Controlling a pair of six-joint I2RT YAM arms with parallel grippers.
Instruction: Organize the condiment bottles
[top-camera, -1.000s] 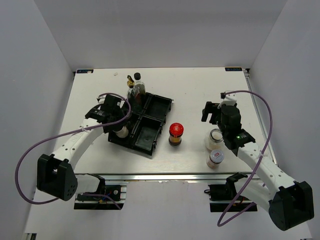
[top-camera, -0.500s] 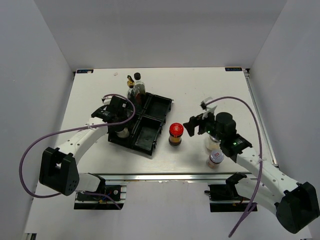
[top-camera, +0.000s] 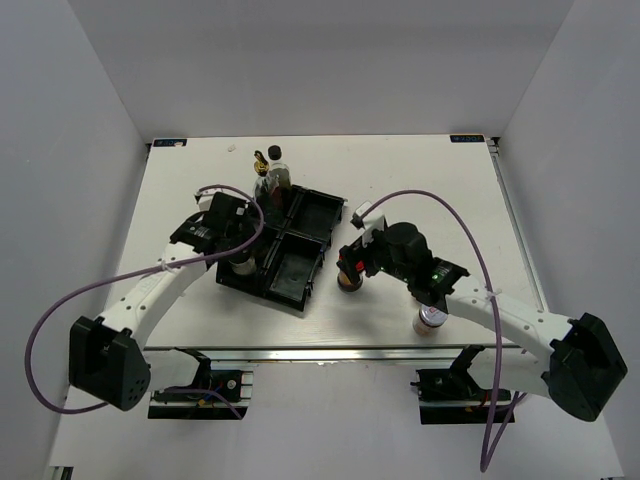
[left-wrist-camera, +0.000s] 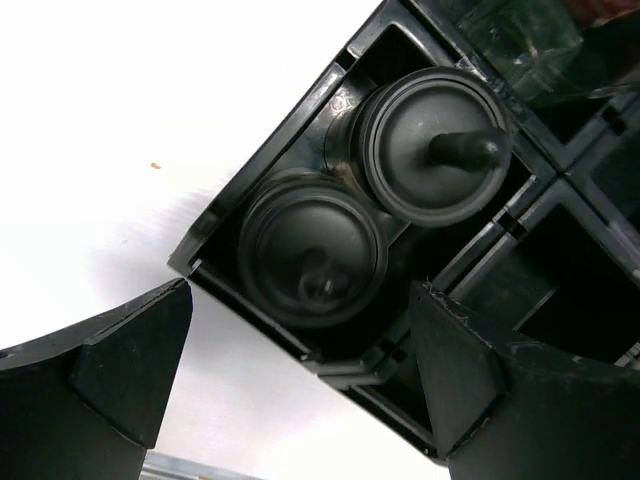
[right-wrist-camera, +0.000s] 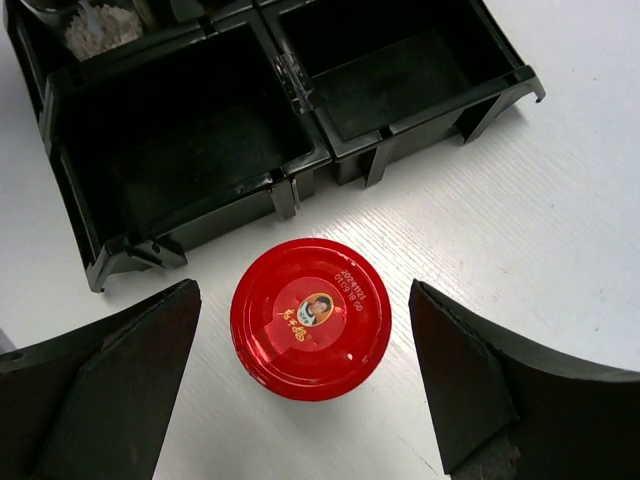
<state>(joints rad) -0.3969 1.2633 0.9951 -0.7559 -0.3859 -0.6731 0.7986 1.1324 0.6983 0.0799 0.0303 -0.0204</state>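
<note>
From 6 o'clock above, one camera overlooks my tabletop (top-camera: 420, 170); both wrist cameras peer down close, sharing the black tray (top-camera: 318, 215).

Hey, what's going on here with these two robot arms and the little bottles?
A robot is sorting condiments into a black tray. The left pincer hangs open over two black-capped bottles standing in one compartment. The right pincer is open astride the red-lidded jar, on the table beside the tray, not yet gripped. A silver-lidded jar waits on the table too.
</note>
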